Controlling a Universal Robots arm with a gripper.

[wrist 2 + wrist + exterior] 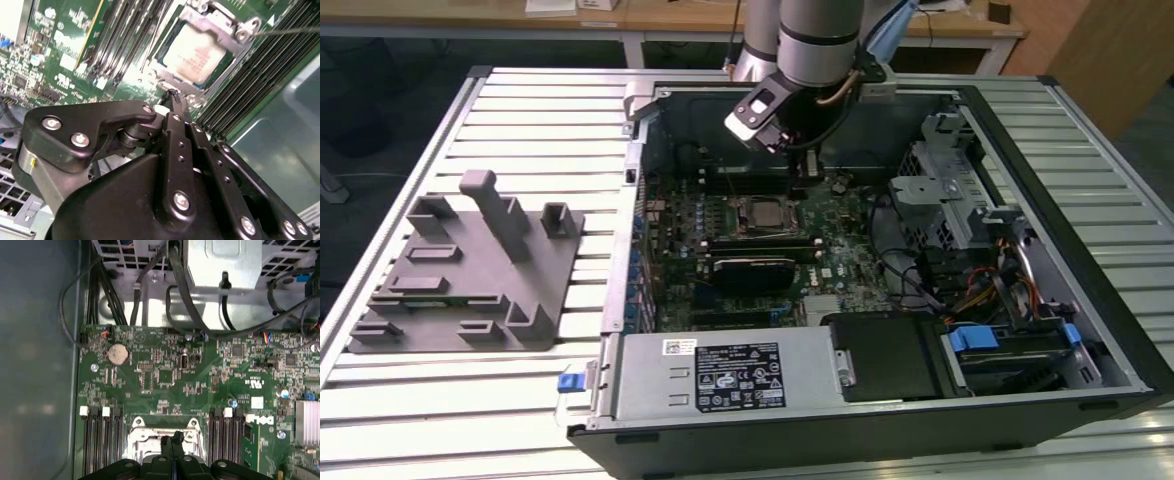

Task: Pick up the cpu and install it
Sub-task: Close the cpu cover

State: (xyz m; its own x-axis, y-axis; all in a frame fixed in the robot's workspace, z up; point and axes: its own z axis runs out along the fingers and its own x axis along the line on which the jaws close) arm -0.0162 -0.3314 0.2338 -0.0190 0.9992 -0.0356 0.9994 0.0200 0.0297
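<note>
The cpu [196, 54], a silver-white square chip, lies flat inside the metal socket frame [235, 30] on the green motherboard; the exterior view shows the cpu [762, 213] in the middle of the open computer case. My gripper [174, 98] hovers just above the board beside the socket, its black fingers pressed together with nothing between them. In the first wrist view the gripper [173, 439] sits over the socket frame [141, 439]. From outside, the gripper [805, 165] hangs over the far part of the board, above the socket.
Memory slots [132, 35] flank the socket on both sides. Black cables [176, 285] run over the case wall beyond the board. A grey power supply box [720, 375] fills the near side, a drive cage [945, 195] stands on the exterior view's right, a grey fixture [467, 270] on its left.
</note>
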